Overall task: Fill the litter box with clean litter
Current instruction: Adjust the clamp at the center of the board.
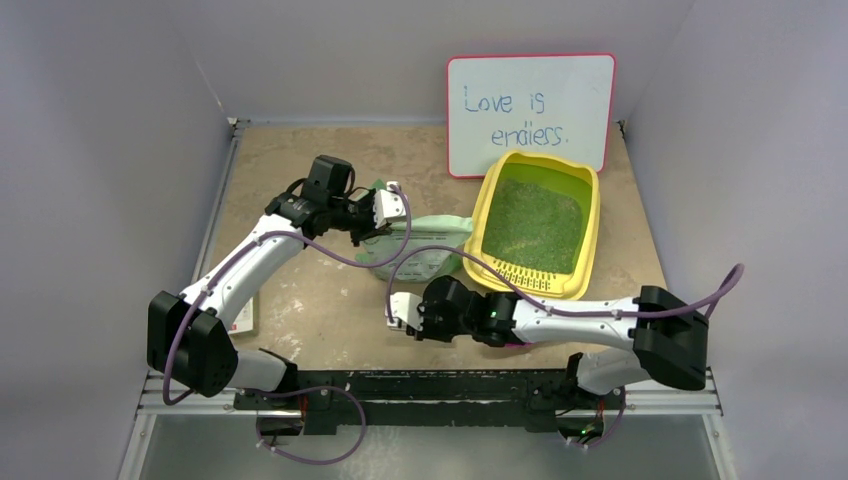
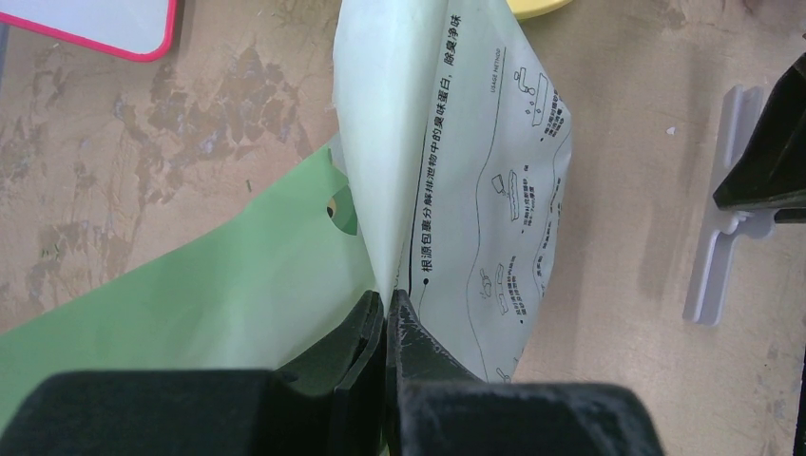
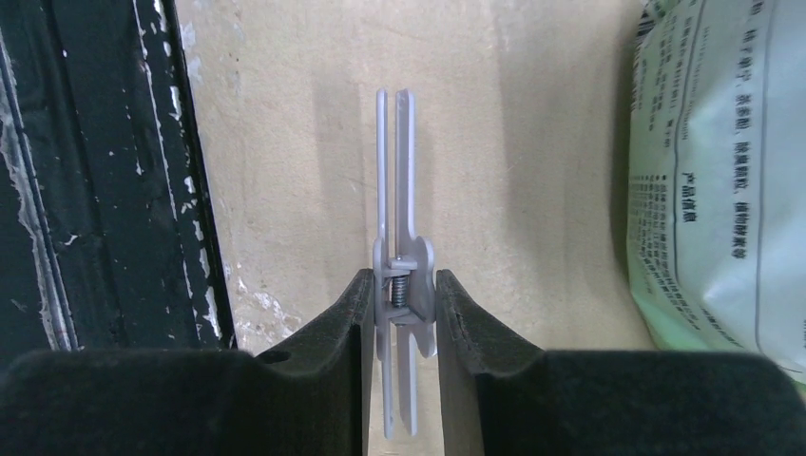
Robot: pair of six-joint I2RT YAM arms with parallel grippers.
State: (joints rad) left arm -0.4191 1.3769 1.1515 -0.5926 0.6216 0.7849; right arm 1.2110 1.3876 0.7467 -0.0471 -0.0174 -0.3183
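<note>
The yellow litter box sits at the back right, its slotted grille toward me, and its edge shows in the left wrist view. Green clean litter covers its floor. The pale green printed bag stands left of the box. My left gripper is shut on the bag's top edge, jaws pinched together on the film. My right gripper is in front of the bag, shut on a grey spring clip held just above the table. The bag's side shows at the right.
A white red-framed board with writing leans on the back wall behind the box. A small flat card lies at the table's left edge. The black base rail runs along the near edge. Grey walls enclose the table.
</note>
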